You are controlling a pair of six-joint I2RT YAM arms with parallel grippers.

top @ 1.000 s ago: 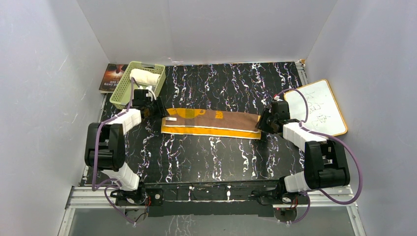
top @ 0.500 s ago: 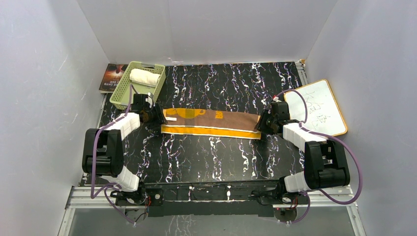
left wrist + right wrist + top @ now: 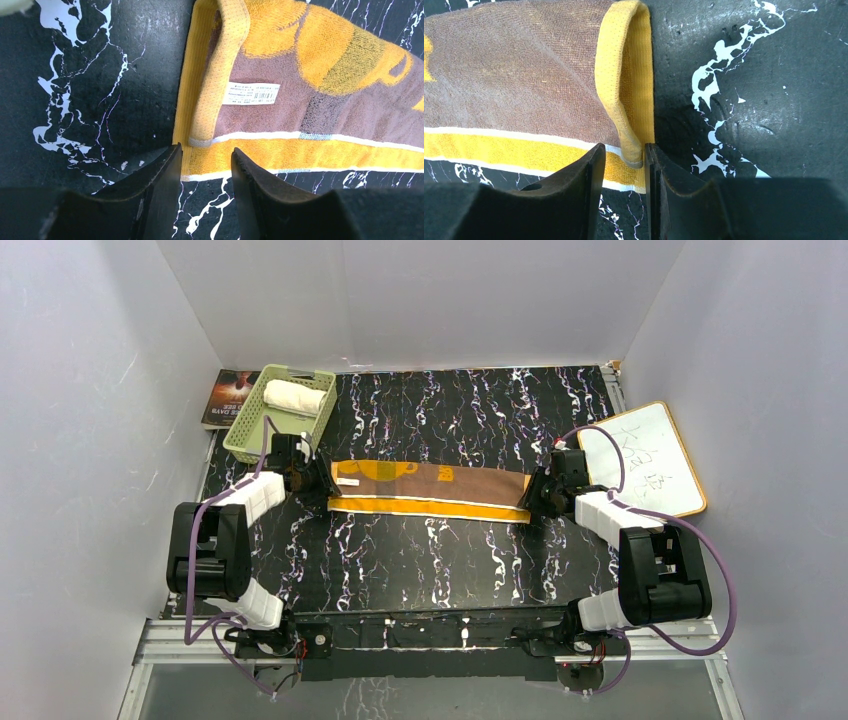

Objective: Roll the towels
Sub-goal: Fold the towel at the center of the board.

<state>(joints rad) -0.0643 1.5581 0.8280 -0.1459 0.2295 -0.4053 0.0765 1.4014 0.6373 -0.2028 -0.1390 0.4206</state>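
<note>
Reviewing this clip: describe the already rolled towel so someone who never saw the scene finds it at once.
Start at the black marbled table; a pale green slotted basket sits at its far-left corner. The cream-white towel lies inside it, rolled into a log, unlike the brown-and-orange towel spread flat mid-table.

Black marbled table (image 3: 450, 560), brown towel (image 3: 430, 490) flat at centre, green basket (image 3: 243, 423) (far left), whiteboard (image 3: 640, 455) at right edge
</note>
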